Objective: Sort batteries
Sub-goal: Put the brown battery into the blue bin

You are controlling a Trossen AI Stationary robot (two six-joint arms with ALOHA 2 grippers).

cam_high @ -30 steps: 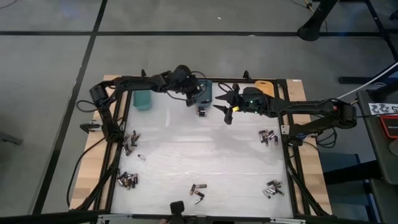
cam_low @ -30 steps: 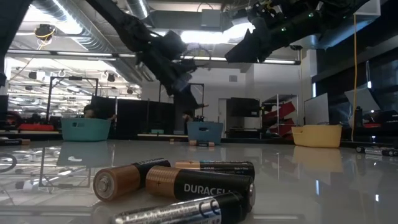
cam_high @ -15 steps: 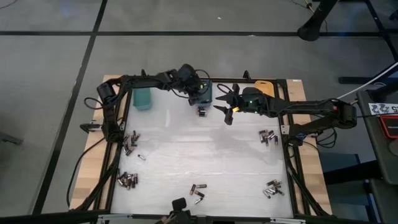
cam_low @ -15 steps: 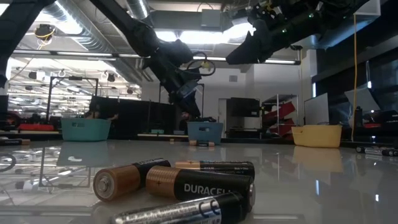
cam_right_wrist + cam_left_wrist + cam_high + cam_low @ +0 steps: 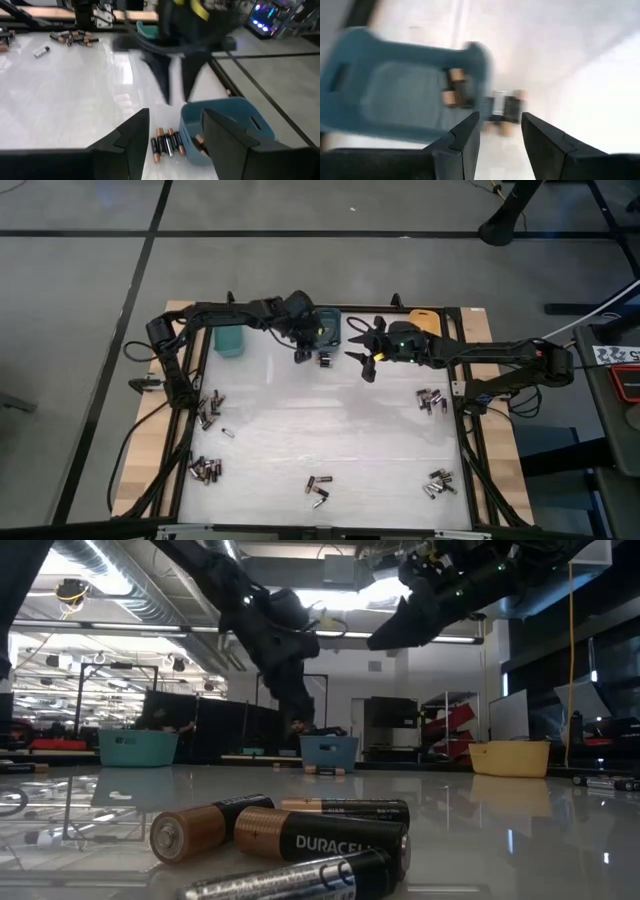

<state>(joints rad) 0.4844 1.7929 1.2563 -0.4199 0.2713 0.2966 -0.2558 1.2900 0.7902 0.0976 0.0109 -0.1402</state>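
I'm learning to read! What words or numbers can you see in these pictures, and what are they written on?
"DURACE": on the front copper-and-black battery in the low view; the rest of the word curves out of sight.
The battery below it carries marks too cut off to read.
The white label at the high view's right edge is too small to read.

high: table (image 5: pixel 330 430) is viewed straight down from above | low: table-top level, batteries (image 5: pixel 290 835) close | wrists: blue bin (image 5: pixel 405 95) (image 5: pixel 225 120) is seen just beyond each arm's fingers, shared by both
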